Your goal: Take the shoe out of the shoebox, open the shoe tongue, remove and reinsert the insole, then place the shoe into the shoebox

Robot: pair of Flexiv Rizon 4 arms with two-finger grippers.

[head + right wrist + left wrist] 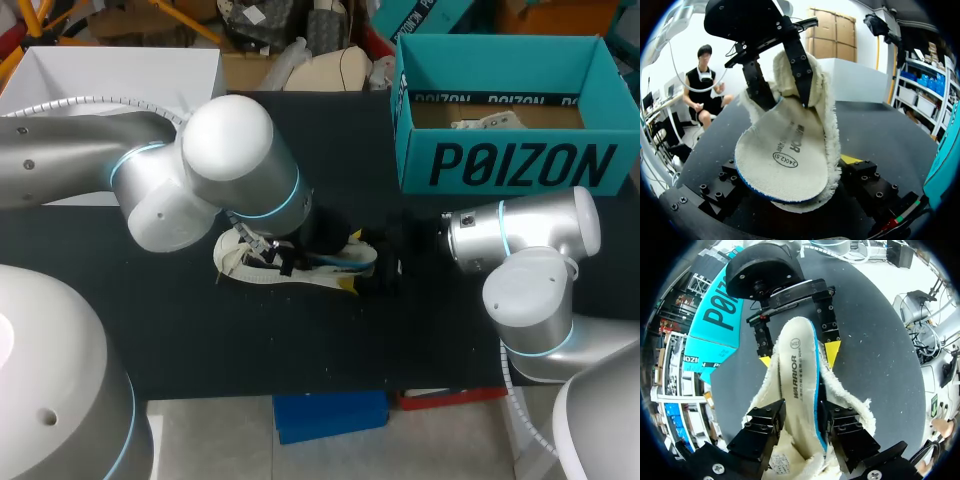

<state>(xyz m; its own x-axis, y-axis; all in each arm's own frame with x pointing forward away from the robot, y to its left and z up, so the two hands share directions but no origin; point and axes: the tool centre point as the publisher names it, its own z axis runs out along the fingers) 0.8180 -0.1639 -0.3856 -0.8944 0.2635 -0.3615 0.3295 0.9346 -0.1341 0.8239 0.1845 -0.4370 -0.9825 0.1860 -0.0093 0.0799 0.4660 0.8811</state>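
Your two arms are smooth silver-grey tubes joined by rounded white caps, with a thin light-blue band ringing each joint. The left arm carries a white ribbed cable conduit along its upper side; the right arm has a similar ribbed hose near its base. The left tool and right tool have blocky matte-black fingers studded with black hex screws. The right tool's fingers end in bright yellow wedge tips below a round black flange.
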